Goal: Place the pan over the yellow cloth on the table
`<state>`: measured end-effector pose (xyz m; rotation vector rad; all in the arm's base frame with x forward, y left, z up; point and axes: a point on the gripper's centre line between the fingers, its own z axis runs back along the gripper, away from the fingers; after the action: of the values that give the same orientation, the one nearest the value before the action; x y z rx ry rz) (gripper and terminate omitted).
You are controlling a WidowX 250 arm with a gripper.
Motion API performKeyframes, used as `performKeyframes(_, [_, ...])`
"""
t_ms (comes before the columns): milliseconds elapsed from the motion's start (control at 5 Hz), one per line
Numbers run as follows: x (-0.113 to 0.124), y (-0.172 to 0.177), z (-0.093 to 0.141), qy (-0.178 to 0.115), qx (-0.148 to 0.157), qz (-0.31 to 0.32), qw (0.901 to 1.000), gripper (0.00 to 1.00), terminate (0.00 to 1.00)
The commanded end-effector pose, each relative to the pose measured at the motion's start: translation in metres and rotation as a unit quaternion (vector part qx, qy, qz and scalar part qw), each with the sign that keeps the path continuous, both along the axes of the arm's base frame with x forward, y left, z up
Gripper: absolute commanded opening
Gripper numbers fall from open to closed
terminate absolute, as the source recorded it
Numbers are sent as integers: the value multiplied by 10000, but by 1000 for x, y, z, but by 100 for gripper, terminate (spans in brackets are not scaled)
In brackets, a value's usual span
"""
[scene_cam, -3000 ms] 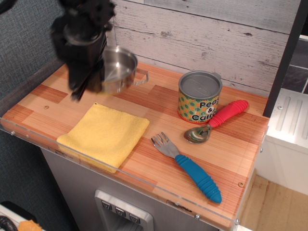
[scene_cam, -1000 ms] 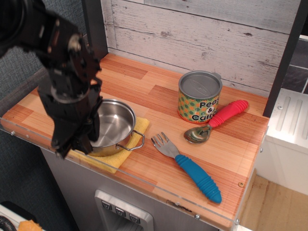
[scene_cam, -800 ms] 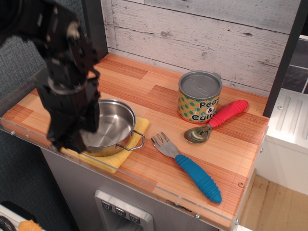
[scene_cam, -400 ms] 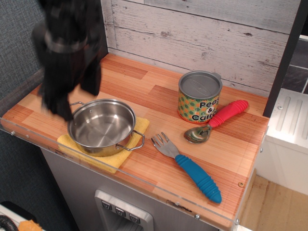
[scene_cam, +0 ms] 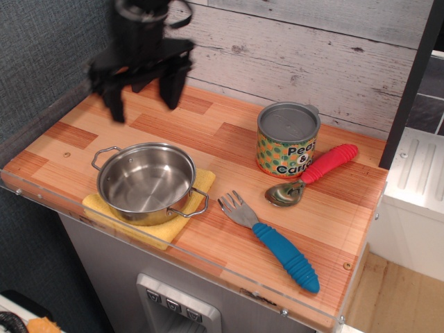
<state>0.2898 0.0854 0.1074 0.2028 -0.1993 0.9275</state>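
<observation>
The pan [scene_cam: 146, 182], a small shiny steel pot with two wire loop handles, sits upright on the yellow cloth [scene_cam: 171, 227], which shows only at its edges beneath the pan near the front left of the table [scene_cam: 208, 139]. My black gripper [scene_cam: 143, 96] hangs in the air above the back left of the table, well behind and above the pan. Its two fingers are spread wide apart and hold nothing.
A lidded "Peas & Carrots" can [scene_cam: 287, 139] stands at the back middle. A red-handled spoon [scene_cam: 313, 173] lies to its right. A blue-handled fork [scene_cam: 272, 242] lies at the front right. The clear acrylic edge [scene_cam: 173, 255] runs along the front.
The gripper carried the pan from the back left down onto the cloth, let go of it, then rose and moved back toward the wall. The pan stays on the cloth.
</observation>
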Motion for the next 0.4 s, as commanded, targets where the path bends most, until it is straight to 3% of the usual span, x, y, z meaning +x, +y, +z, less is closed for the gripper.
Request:
performKeyframes(0, [25, -35, 15, -150, 226, -2484, 9683, 100, 0])
performKeyframes(200, [33, -40, 21, -167, 332, -3146, 9485, 100, 0])
